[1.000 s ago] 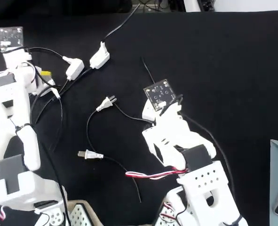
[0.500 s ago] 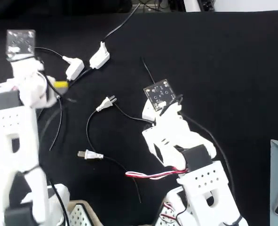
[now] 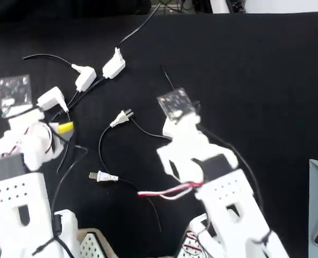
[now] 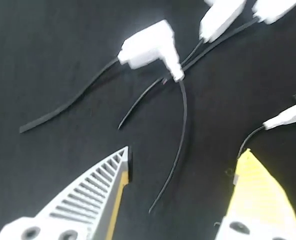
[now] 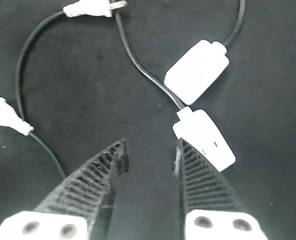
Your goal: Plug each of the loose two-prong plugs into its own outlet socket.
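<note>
Plugs: two loose two-prong plugs lie on the black tabletop (image 3: 255,80) between the arms. These are the upper plug (image 3: 121,117) and the lower plug (image 3: 103,176), each on its own black cord and neither seated in a socket.
Sockets: the first socket (image 3: 85,78) and the second socket (image 3: 114,64) lie side by side, well apart from both plugs. An angled white connector (image 3: 51,99) lies near the left arm.
Handling: the plugs look light, with hard plastic bodies and thin prongs that would probably bend if forced. The cords look soft and springy, likely to tug a held plug off line. The sockets look light and unanchored, so a push would likely slide them.
Where to hold: across the flat sides of the plug body, behind the prongs — not by the cord.
Left tool (image 4: 186,151): spread wide, nothing between its tips, hanging over the cords near the angled white connector.
Right tool (image 5: 151,146): parted and empty. In its wrist view a socket body (image 5: 205,137) sits just beside one finger (image 5: 198,175), and whether they touch cannot be told.
</note>
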